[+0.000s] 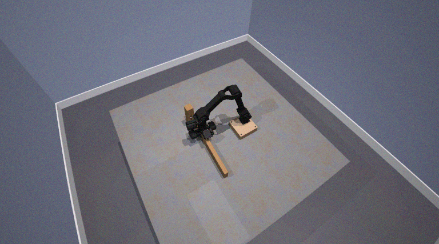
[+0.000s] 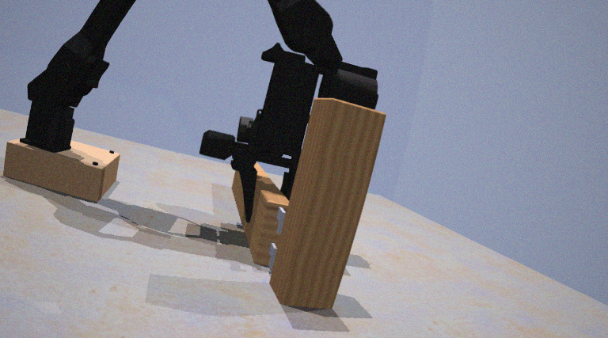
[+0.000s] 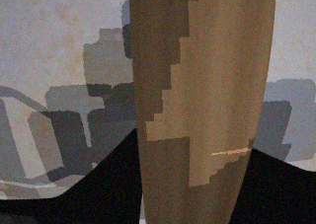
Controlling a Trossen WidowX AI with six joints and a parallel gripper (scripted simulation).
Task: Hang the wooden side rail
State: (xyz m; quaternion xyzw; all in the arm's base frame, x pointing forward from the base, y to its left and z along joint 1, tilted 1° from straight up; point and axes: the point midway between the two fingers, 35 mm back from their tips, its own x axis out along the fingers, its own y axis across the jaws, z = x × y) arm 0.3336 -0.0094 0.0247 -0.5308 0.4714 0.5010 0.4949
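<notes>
your gripper (image 2: 264,182) is clamped on the wooden side rail (image 1: 215,155), one dark finger (image 2: 248,191) pressed to each side near the rail's hooked end. the rail lies on the table (image 1: 291,163), its two steel hooks (image 2: 279,218) just beside the upright headboard post (image 2: 329,199) and its far end stretching away from the post. you'll find the arm's wooden base block (image 2: 60,172) well apart.
</notes>
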